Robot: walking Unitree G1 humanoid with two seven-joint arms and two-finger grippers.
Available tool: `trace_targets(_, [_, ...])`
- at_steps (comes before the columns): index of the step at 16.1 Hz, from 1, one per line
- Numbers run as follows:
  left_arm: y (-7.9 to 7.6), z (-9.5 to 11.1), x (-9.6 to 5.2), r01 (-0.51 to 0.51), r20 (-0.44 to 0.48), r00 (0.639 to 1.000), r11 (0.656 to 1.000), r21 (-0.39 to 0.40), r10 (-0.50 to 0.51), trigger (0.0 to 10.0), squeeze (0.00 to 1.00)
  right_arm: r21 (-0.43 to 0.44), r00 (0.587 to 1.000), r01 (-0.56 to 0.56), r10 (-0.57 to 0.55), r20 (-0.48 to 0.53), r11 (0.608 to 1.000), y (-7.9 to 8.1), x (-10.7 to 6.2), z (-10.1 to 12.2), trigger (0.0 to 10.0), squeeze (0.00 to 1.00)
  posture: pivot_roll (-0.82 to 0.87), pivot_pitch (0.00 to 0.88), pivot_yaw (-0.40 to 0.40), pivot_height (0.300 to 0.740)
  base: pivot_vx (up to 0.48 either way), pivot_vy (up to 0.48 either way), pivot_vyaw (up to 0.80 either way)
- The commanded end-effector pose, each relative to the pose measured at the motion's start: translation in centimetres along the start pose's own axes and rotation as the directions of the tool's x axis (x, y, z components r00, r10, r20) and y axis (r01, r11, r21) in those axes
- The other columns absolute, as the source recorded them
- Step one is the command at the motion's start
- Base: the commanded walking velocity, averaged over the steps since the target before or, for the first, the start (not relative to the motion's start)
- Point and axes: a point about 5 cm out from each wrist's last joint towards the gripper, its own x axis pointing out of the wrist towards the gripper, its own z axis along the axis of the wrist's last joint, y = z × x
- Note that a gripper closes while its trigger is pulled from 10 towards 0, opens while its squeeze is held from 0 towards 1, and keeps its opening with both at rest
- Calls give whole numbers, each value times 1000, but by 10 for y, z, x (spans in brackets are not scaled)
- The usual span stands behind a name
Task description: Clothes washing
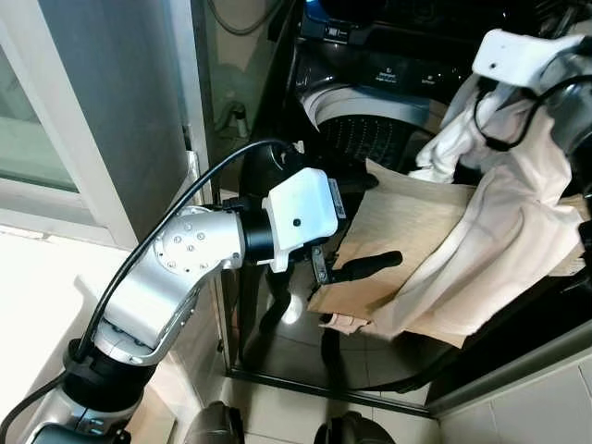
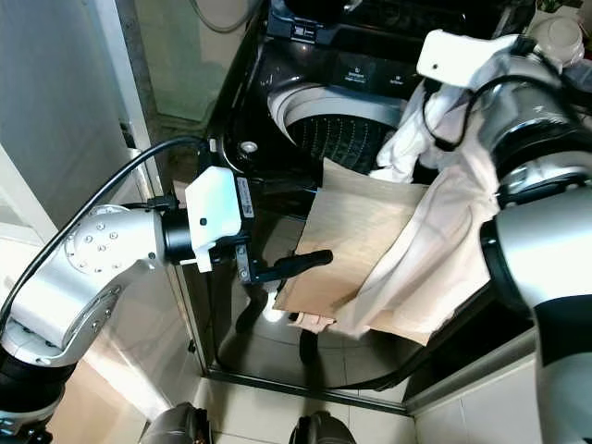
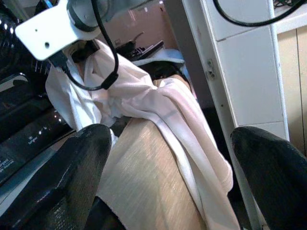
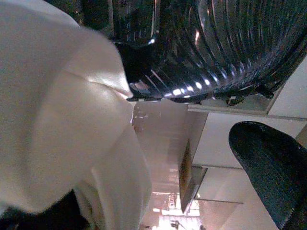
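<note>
**Supervisor:** Report left side first.

**Operator:** My left arm (image 1: 185,250) reaches in from the left. I see the left tool (image 1: 356,268) released, its two black fingers (image 3: 72,177) spread wide apart. One finger lies across the lower part of the tan cloth (image 1: 407,231), in front of it; I cannot confirm contact. The wrist view looks between both fingers at that cloth.

**Supervisor:** Location of the laundry?

**Operator:** The tan cloth hangs flat in front of the washing machine (image 1: 370,74), below the rim of its open drum (image 1: 370,134). The white garment (image 1: 499,222) drapes over the tan cloth's right part and hangs down beside it. A bunched portion of the garment sits at the right edge of the drum opening.

**Supervisor:** Right side?

**Operator:** The right tool (image 2: 444,102) is at the top of the white garment, above the machine's right side. I see cloth gathered around it; the right wrist view shows one bare finger (image 4: 268,167) and white fabric across the other side. I read it as grasping the white garment. The ribbed drum wall (image 4: 216,43) is just beyond.
</note>
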Motion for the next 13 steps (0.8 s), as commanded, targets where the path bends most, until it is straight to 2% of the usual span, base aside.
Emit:
trace_targets(1, [0, 2, 2, 19, -6, 1000, 1000, 23, -19, 10000, 0, 27, 1000, -10, 11, -11, 1000, -3, 0, -9, 10000, 1000, 19, 0, -111, 714, 0, 0, 0])
trace_targets(2, [-1, 1, 3, 20, -6, 1000, 1000, 22, -20, 10000, 0, 33, 999, -25, 26, -19, 999, 3, 0, -12, 10000, 1000, 19, 0, -111, 714, 0, 0, 0])
trace_targets(3, [-2, 1, 2, 20, -8, 1000, 1000, 19, -20, 10000, 0, -9, 998, -53, 52, -33, 999, 12, 1, -14, 10000, 1000, 26, 0, -106, 714, 0, 0, 0])
trace_targets(4, [-2, 0, 0, 23, -17, 1000, 1000, 17, -23, 10000, 0, -52, 1000, 20, -21, -17, 998, -5, 0, -8, 10000, 1000, 27, 0, -101, 714, 0, 0, 0])
trace_targets(5, [-2, 0, 0, 28, -21, 999, 999, 18, -27, 10000, 0, -48, 999, 50, -50, -6, 998, -16, -2, -6, 10000, 1000, 27, 0, -98, 714, 0, 0, 0])
trace_targets(6, [-1, -2, 0, 34, -29, 999, 999, 19, -33, 10000, 0, -45, 988, 153, -153, 6, 987, -47, -6, -4, 10000, 1000, 22, 0, -95, 714, 0, 0, 0])
trace_targets(7, [0, -3, 0, 29, -33, 999, 999, 23, -28, 10000, 0, -40, 981, 196, -196, 10, 980, -59, -9, -3, 10000, 1000, 16, 0, -92, 714, 0, 0, 0])
trace_targets(8, [6, -7, 3, -26, -41, 999, 999, 26, 27, 10000, 0, -29, 970, 242, -241, 19, 970, -72, -12, -3, 10000, 1000, 13, 0, -94, 714, 0, 0, 0])
trace_targets(10, [16, -11, 10, -139, -25, 990, 990, -5, 139, 10000, 0, 7, 952, 304, -305, 37, 952, -83, -15, 0, 10000, 1000, 6, 0, -94, 714, 0, 0, 0])
trace_targets(11, [24, -9, 18, -227, 22, 973, 972, -57, 228, 10000, 0, 36, 946, 318, -320, 56, 947, -86, -16, 4, 10000, 1000, 5, 0, -93, 714, 0, 0, 0])
trace_targets(13, [30, -1, 29, -277, 84, 954, 953, -120, 288, 10000, 0, 57, 930, 355, -358, 79, 933, -91, -18, 11, 10000, 1000, -4, 0, -94, 714, 0, 0, 0])
